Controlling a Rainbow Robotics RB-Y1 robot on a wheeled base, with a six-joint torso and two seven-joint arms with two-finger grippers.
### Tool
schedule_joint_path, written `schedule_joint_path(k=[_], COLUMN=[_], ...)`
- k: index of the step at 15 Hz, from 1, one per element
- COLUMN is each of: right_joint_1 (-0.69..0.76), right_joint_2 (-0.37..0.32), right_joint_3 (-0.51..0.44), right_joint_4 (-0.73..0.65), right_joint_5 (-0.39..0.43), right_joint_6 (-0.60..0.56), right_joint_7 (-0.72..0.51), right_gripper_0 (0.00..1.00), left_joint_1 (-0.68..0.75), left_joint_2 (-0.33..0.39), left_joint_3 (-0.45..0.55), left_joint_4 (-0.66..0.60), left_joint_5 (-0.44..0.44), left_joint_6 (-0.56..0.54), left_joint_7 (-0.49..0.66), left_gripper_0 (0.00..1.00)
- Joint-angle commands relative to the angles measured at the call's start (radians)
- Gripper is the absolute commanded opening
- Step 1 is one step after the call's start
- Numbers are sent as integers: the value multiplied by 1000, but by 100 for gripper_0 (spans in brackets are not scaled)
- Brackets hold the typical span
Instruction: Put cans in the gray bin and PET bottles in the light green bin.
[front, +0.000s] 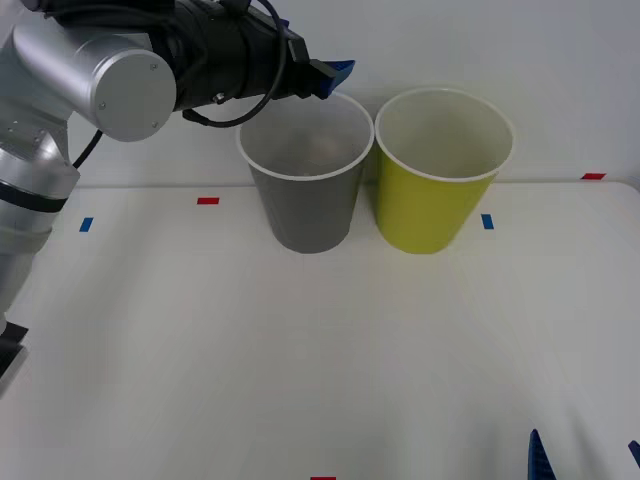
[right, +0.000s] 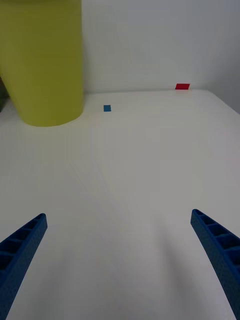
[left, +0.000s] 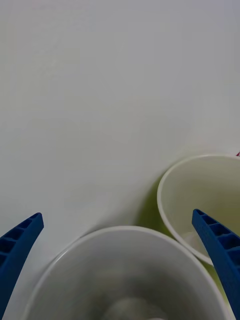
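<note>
We are holding our left gripper (left: 120, 270) released above the gray bin (front: 305, 205); our right gripper (right: 120, 265) is waiting released at five o'clock.

I find nothing to read here: no words, brand names, numbers or signs. The gray bin (front: 308, 190) and the light green bin (front: 437, 180) carry no labels, and the small red and blue tape marks (front: 207, 201) on my bench (front: 320, 360) are blank.
</note>
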Motion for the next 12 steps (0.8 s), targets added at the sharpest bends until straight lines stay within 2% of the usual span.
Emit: schedule_joint_path(k=[1,4,8,12], right_joint_1=[0,0,0,0], right_joint_2=[0,0,0,0], right_joint_3=[0,0,0,0], right_joint_4=[0,0,0,0], right_joint_5=[0,0,0,0], right_joint_6=[0,0,0,0], right_joint_7=[0,0,0,0], right_gripper_0=[100,100,100,100], left_joint_1=[109,306,565,726], left_joint_2=[105,129,137,135], left_joint_3=[84,161,204,239], left_joint_4=[-203,-366,-532,-611], left_joint_5=[19,20,-21,-12], left_joint_6=[85,82,58,58], left_joint_7=[0,-4,-5,-5], left_gripper_0=[100,100,100,100])
